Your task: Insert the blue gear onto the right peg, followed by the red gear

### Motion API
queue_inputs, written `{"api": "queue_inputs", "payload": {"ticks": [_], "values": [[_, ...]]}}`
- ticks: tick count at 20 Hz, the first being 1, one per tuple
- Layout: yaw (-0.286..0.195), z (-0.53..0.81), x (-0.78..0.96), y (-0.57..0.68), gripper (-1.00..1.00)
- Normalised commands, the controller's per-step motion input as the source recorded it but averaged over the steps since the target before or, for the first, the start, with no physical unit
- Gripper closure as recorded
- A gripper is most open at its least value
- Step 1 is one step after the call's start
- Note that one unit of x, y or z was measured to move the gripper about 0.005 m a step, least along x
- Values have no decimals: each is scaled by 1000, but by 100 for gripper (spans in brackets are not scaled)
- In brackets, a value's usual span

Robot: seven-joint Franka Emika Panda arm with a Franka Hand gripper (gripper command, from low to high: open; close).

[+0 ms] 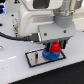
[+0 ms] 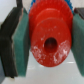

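The red gear is held between my gripper's fingers, just above the blue gear. The blue gear lies on the right part of the silver black-rimmed plate. The right peg is hidden under the gears. In the wrist view the red gear fills the picture, clamped by the teal pads on both sides of my gripper. Blue gear teeth show behind it. The red gear's centre hole looks dark, and I cannot tell if the peg is in it.
The white arm body with a black cable hangs over the plate. The plate lies on a white table. The plate's left half shows silver.
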Motion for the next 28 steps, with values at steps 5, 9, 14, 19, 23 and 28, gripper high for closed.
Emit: {"api": "queue_inputs", "payload": {"ticks": [5,9,14,19,23,28], "values": [[0,46,121,-26,100],[0,-60,185,-37,100],[0,-110,210,-35,100],[0,-148,225,-57,100],[0,-130,215,-98,100],[0,-113,215,2,100]]}}
